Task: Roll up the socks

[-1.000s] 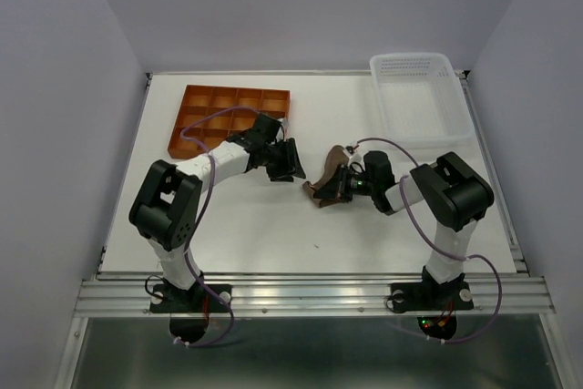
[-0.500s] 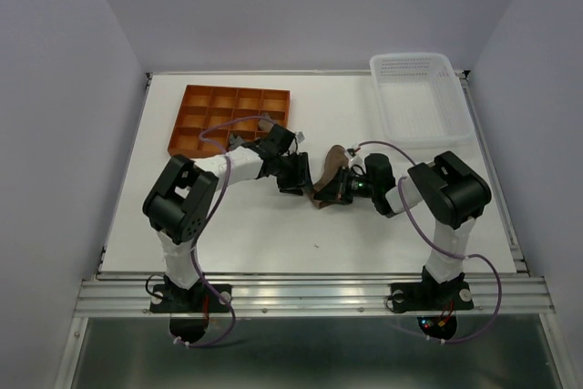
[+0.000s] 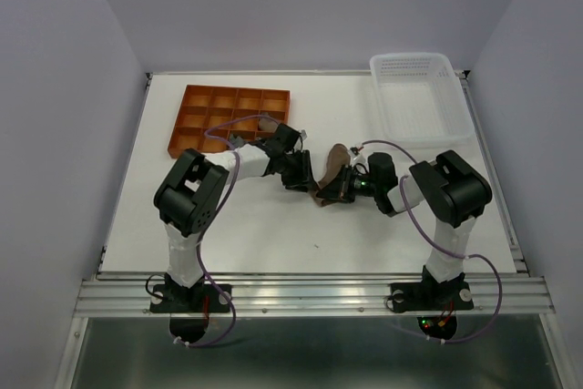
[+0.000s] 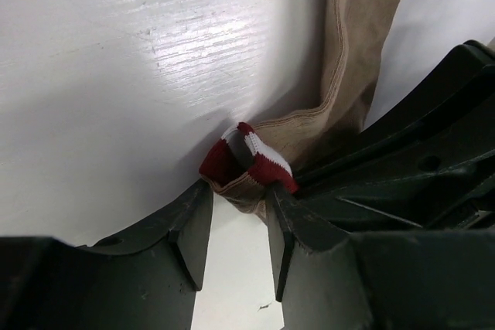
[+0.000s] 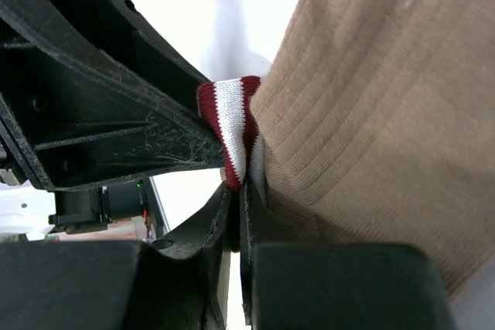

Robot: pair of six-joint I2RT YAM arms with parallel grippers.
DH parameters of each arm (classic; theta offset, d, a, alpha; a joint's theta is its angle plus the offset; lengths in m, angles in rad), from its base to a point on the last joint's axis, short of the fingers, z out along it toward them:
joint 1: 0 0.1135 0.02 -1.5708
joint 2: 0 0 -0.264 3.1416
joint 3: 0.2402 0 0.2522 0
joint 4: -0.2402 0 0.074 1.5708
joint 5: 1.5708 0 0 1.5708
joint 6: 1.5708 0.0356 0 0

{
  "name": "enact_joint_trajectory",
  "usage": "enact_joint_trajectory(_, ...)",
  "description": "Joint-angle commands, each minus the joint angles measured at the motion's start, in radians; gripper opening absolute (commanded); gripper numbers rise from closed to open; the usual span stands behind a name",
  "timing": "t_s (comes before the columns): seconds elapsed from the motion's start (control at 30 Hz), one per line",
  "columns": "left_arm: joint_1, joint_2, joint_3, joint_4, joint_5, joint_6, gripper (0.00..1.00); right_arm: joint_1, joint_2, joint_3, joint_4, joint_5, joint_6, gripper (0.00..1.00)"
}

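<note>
A tan-brown sock (image 3: 333, 163) with a red-white striped cuff (image 4: 255, 156) lies on the table at mid-table. My right gripper (image 3: 330, 187) is shut on its cuff edge; in the right wrist view the jaws (image 5: 238, 187) pinch the striped band (image 5: 230, 121) and the ribbed tan fabric (image 5: 371, 98). My left gripper (image 3: 305, 178) faces it from the left and is open. Its fingertips (image 4: 238, 195) straddle the bottom of the striped cuff, with a clear gap between them. The sock's tan leg (image 4: 348, 52) lies away above. Other socks are not clearly visible.
An orange compartment tray (image 3: 191, 129) sits at the back left, with a small grey item (image 3: 266, 121) in a right-hand compartment. A white mesh basket (image 3: 451, 102) stands at the back right. The two grippers are nearly touching.
My left arm has swung right, bringing its gripper from beside the tray up against the sock's cuff. The right gripper has kept its hold, nearly still.
</note>
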Motion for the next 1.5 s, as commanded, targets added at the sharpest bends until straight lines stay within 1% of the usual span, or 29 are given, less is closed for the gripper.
enact_joint_trajectory(0.0,-0.004,0.024,0.043,0.023,-0.052,-0.013,0.43,-0.005,0.014,0.001,-0.006,-0.015,-0.051,0.09)
enact_joint_trajectory(0.03,-0.002,0.028,0.046,0.021,-0.054,-0.016,0.38,-0.005,0.011,0.004,-0.017,-0.020,-0.059,0.10)
enact_joint_trajectory(0.07,-0.005,0.032,0.048,0.021,-0.058,-0.018,0.37,-0.005,0.006,0.009,-0.031,-0.017,-0.077,0.13)
enact_joint_trajectory(0.1,-0.005,0.035,0.048,0.018,-0.077,-0.023,0.34,-0.005,-0.014,0.015,-0.049,-0.012,-0.099,0.19)
enact_joint_trajectory(0.13,-0.007,0.035,0.048,0.008,-0.089,-0.027,0.31,-0.005,-0.027,0.031,-0.109,-0.009,-0.126,0.21)
enact_joint_trajectory(0.17,-0.008,0.035,0.051,-0.005,-0.106,-0.029,0.30,-0.005,-0.046,0.047,-0.158,0.011,-0.203,0.24)
enact_joint_trajectory(0.2,-0.013,0.035,0.057,-0.029,-0.145,-0.030,0.30,-0.005,-0.090,0.091,-0.295,0.031,-0.254,0.31)
enact_joint_trajectory(0.23,-0.018,0.034,0.060,-0.029,-0.164,-0.030,0.30,-0.005,-0.113,0.091,-0.363,0.055,-0.301,0.33)
enact_joint_trajectory(0.27,-0.021,0.034,0.063,-0.047,-0.179,-0.032,0.29,-0.005,-0.138,0.136,-0.420,0.092,-0.387,0.35)
enact_joint_trajectory(0.3,-0.024,0.034,0.069,-0.054,-0.189,-0.033,0.29,-0.005,-0.164,0.154,-0.466,0.109,-0.425,0.40)
enact_joint_trajectory(0.33,-0.030,0.035,0.071,-0.058,-0.201,-0.033,0.29,-0.005,-0.187,0.173,-0.556,0.127,-0.458,0.41)
enact_joint_trajectory(0.4,-0.038,0.041,0.086,-0.071,-0.204,-0.035,0.29,-0.005,-0.247,0.223,-0.644,0.166,-0.541,0.46)
enact_joint_trajectory(0.43,-0.045,0.041,0.091,-0.081,-0.204,-0.035,0.29,0.005,-0.285,0.236,-0.719,0.185,-0.567,0.46)
enact_joint_trajectory(0.47,-0.050,0.041,0.097,-0.086,-0.204,-0.033,0.29,0.014,-0.305,0.255,-0.753,0.236,-0.620,0.47)
enact_joint_trajectory(0.5,-0.057,0.038,0.097,-0.088,-0.204,-0.033,0.29,0.028,-0.322,0.265,-0.811,0.265,-0.645,0.47)
enact_joint_trajectory(0.53,-0.058,0.037,0.097,-0.089,-0.206,-0.033,0.29,0.045,-0.337,0.269,-0.831,0.299,-0.666,0.47)
enact_joint_trajectory(0.57,-0.064,0.035,0.098,-0.094,-0.204,-0.033,0.29,0.089,-0.365,0.274,-0.845,0.355,-0.706,0.47)
enact_joint_trajectory(0.67,-0.065,0.031,0.106,-0.103,-0.183,-0.024,0.29,0.178,-0.382,0.277,-0.853,0.435,-0.758,0.47)
enact_joint_trajectory(0.8,-0.068,0.011,0.100,-0.103,-0.177,-0.023,0.29,0.243,-0.371,0.280,-0.833,0.483,-0.791,0.48)
enact_joint_trajectory(1.07,-0.070,-0.006,0.089,-0.101,-0.175,-0.027,0.29,0.272,-0.322,0.302,-0.829,0.499,-0.808,0.48)
enact_joint_trajectory(1.27,-0.071,-0.012,0.095,-0.100,-0.160,-0.026,0.30,0.272,-0.281,0.300,-0.830,0.517,-0.797,0.48)
enact_joint_trajectory(1.4,-0.071,-0.009,0.117,-0.117,-0.143,-0.020,0.32,0.295,-0.256,0.311,-0.853,0.581,-0.809,0.48)
enact_joint_trajectory(1.47,-0.070,-0.008,0.124,-0.112,-0.117,-0.020,0.34,0.306,-0.244,0.309,-0.896,0.603,-0.815,0.48)
